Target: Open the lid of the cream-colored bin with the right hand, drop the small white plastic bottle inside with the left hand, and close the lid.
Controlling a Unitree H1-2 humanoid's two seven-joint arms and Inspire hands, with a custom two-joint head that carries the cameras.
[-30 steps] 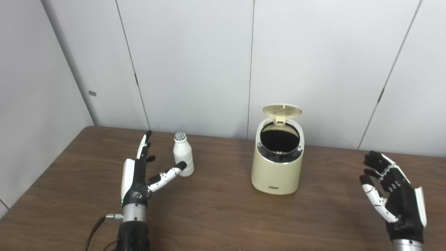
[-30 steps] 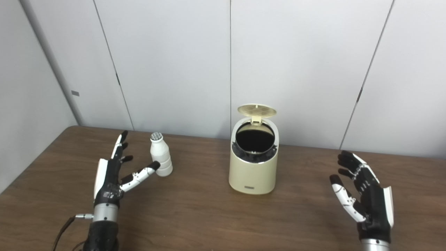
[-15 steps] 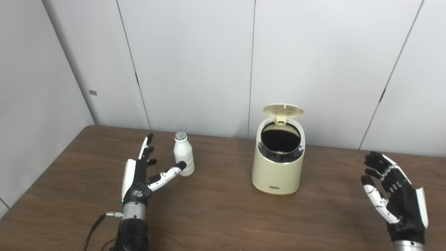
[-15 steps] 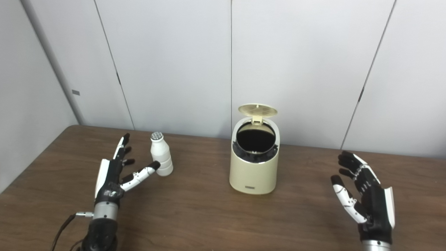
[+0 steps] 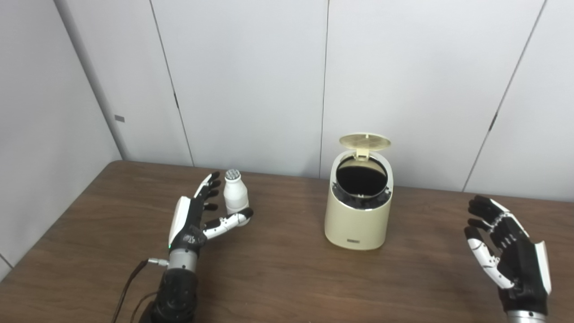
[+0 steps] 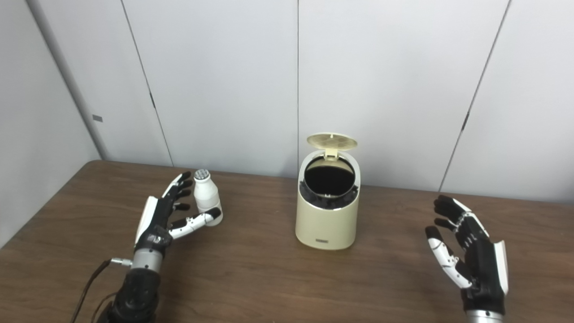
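One bottle (image 5: pixel 235 196) stands inside left robot hand's (image 5: pixel 193 220) spread fingers, seemingly ungrasped.

Even, soft indoor light; both views were sharp and free of motion blur.

Light fell from above and spread evenly over the pale wall panels (image 5: pixel 251 80), with no hard glare. The brown table (image 5: pixel 278 278) carried a mild sheen and only faint, short shadows beside the bin (image 5: pixel 358 215) and the bottle (image 5: pixel 235 197). The bin's open mouth read as plain black, without inner detail. Straight panel seams leaned slightly toward the edges, hinting at wide-lens distortion. Fine detail was a little soft and grainy throughout.
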